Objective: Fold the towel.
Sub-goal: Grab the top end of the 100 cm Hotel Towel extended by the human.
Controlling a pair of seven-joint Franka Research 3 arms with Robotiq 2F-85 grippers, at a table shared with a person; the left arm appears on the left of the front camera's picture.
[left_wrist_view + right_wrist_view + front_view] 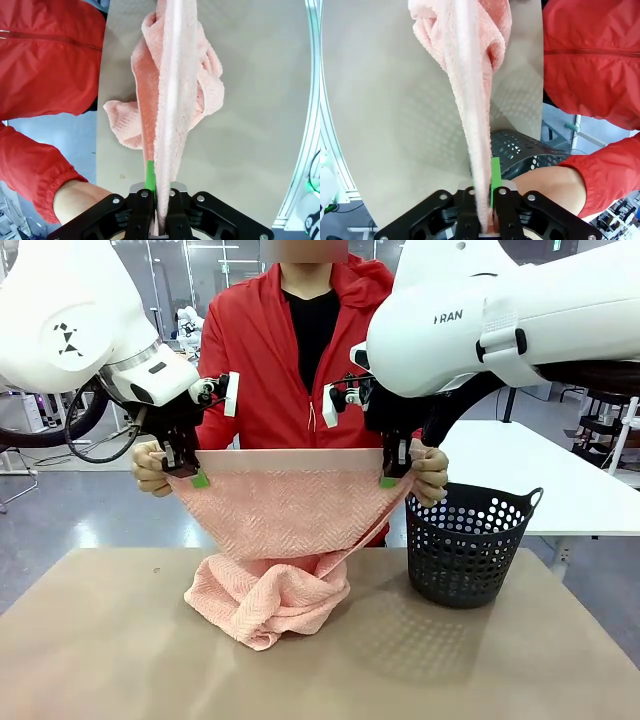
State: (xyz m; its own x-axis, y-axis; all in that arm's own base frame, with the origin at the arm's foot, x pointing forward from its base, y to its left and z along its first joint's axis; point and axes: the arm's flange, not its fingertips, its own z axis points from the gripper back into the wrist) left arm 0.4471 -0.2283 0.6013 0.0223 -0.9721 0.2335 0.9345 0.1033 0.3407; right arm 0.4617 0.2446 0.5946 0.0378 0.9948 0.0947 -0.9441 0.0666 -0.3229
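Holding the pink towel [285, 510] up by its two top corners.
Our left gripper [190, 475] is clamped on the corner at 9 o'clock, and our right gripper [392, 475] is clamped on the corner at 3 o'clock. The top edge runs straight between them. The bottom of the towel lies bunched on the tabletop [100, 640]. A person's hands [150, 470] sit just behind both grippers. A black basket [465, 545] stands at 3 o'clock from the heap.

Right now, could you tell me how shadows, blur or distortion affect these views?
Front view: sharp, evenly lit; the black perforated basket casts a dotted shadow on the table. Left wrist view: the lens bows the table edge; the towel looks pale and soft close up. Right wrist view: same bowing, same softness.
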